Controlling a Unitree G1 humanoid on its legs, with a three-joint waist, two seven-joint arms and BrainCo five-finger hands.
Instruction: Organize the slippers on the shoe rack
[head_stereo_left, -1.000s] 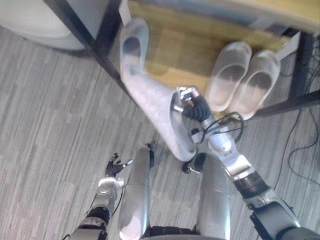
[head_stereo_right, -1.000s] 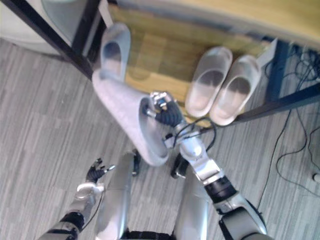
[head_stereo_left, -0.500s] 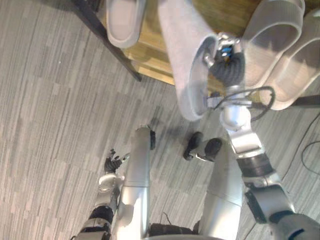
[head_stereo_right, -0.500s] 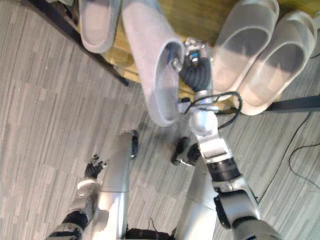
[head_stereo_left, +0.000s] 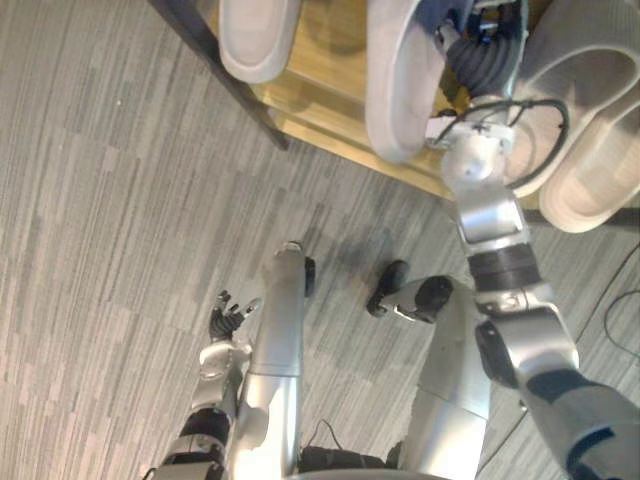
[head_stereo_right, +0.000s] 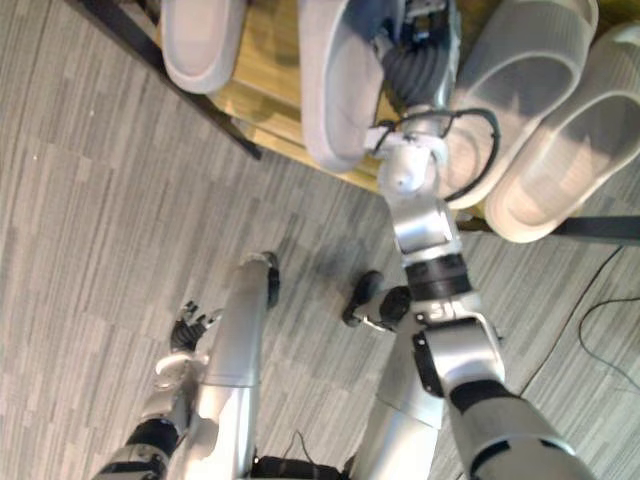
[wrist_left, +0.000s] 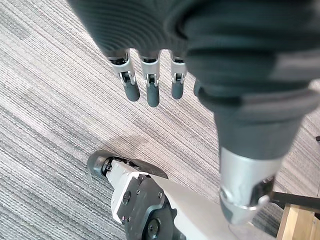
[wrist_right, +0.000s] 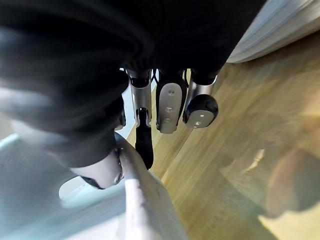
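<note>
Grey striped carpet (head_stereo_left: 120, 200) runs up to a wooden shoe rack (head_stereo_left: 330, 100) with a black frame. The right hand (head_stereo_right: 410, 55) is clamped on the rim of a grey slipper (head_stereo_left: 395, 80), which is over the shelf's front edge. This slipper sits between a lone slipper (head_stereo_left: 255, 35) toward the left end and a pair of slippers (head_stereo_left: 575, 60) toward the right. The left hand (head_stereo_left: 228, 318) hangs over the carpet, fingers loosely apart.

Across the frame's top, over the wooden shoe rack (head_stereo_left: 325, 70), were a pale left slipper (head_stereo_left: 255, 35), an overhanging middle slipper (head_stereo_left: 400, 90) and a right pair (head_stereo_left: 590, 60).
</note>
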